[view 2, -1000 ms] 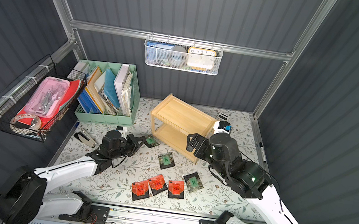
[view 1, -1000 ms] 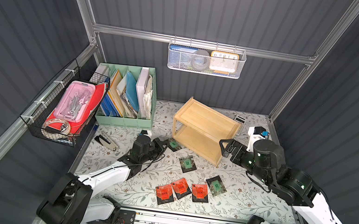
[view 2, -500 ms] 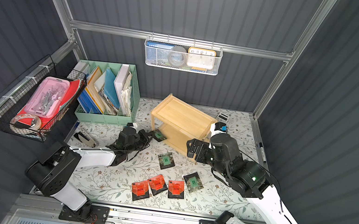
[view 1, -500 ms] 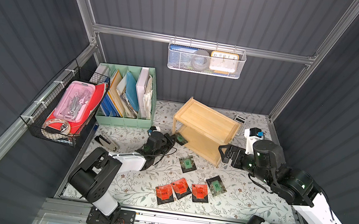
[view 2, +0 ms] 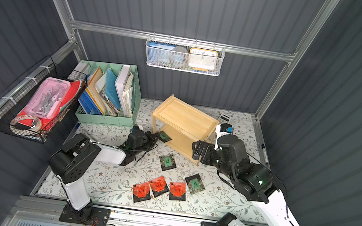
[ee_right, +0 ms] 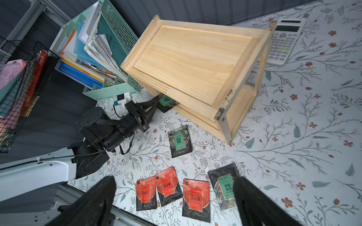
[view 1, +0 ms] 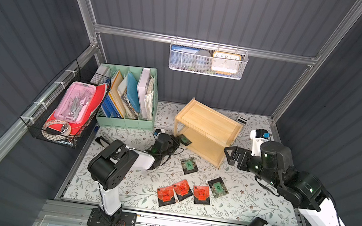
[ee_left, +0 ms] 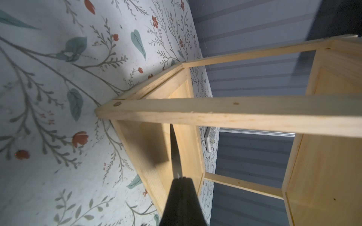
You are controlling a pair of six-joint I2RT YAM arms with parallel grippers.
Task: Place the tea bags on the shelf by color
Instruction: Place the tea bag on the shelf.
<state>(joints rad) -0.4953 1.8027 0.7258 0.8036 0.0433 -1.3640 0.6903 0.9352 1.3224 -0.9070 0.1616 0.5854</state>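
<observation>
Shelf (ee_right: 192,58) | lower-tier edge: green tea bag (ee_right: 166,101) pinched in left claw (ee_right: 157,102)

A small robot test booth dressed as an office desk. Dark ribbed walls (view 1: 191,9) and an aluminium frame (view 1: 205,44) enclose a floral mat (view 1: 259,204), with a green file organizer (view 1: 124,123) far left, a calculator (ee_right: 284,41) far right, and a clock (view 1: 225,61) in a hanging mesh basket (view 1: 183,63).

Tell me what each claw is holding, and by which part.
Left claw pinches a green tea bag by one edge, at the shelf's lower tier. Right claw is open, holding nothing.
</observation>
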